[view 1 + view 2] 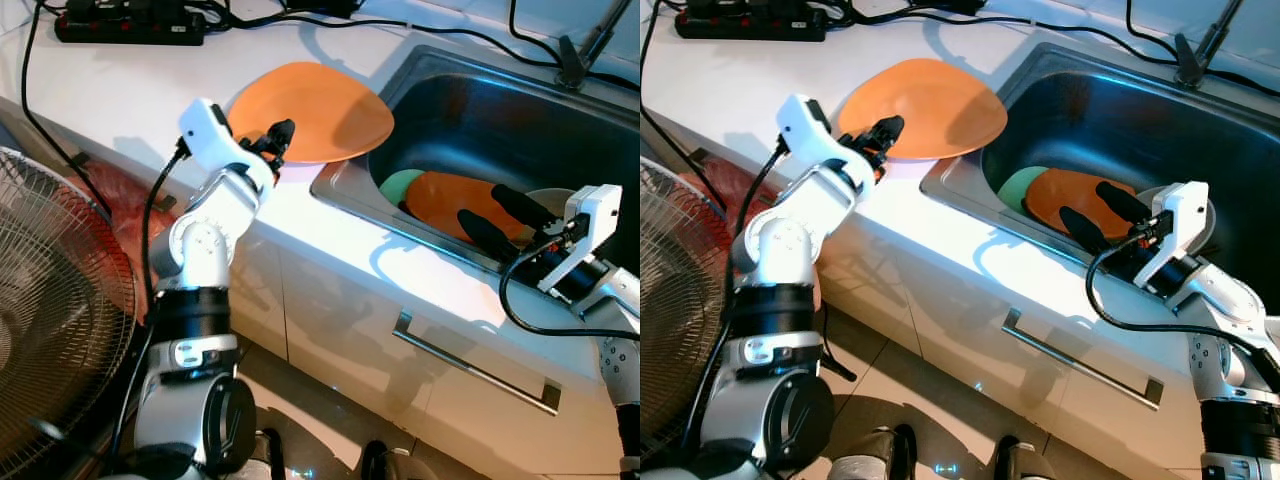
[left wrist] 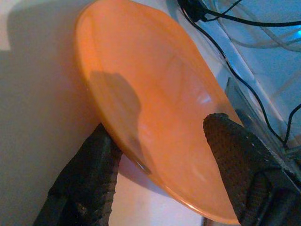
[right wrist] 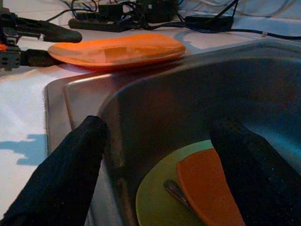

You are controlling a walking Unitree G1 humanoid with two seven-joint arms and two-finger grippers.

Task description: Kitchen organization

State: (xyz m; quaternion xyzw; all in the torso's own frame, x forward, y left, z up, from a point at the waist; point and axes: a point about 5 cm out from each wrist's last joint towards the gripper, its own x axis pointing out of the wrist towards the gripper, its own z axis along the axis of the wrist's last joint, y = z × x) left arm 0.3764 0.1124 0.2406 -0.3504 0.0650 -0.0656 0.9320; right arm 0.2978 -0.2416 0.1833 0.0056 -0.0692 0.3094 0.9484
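Large, shallow orange plastic plate (image 1: pixel 312 110) resting on the white countertop (image 1: pixel 130 90), its far rim overhanging the corner of the stainless-steel sink (image 1: pixel 520 110). Left gripper (image 1: pixel 277 139) at the plate's near edge, fingers open wide around the rim — one black finger (image 2: pixel 89 174) under, the other on top — so not yet gripping it, with the plate stretching straight ahead of the claw toward the sink. Right gripper (image 1: pixel 497 222) hanging over the sink's near wall, fingers spread wide and holding nothing. Directly below and ahead of it, a smaller orange dish (image 3: pixel 209 193) stacked on a pale green plate (image 3: pixel 155 195), with what looks like a utensil handle lying between them — too dark to name. Right arm plainly the nearer to those sink dishes, left arm the only one placed for the big plate. Black power strip (image 1: pixel 130 25) and cables well back on the counter, a wire fan guard (image 1: pixel 50 320) beside the left arm.
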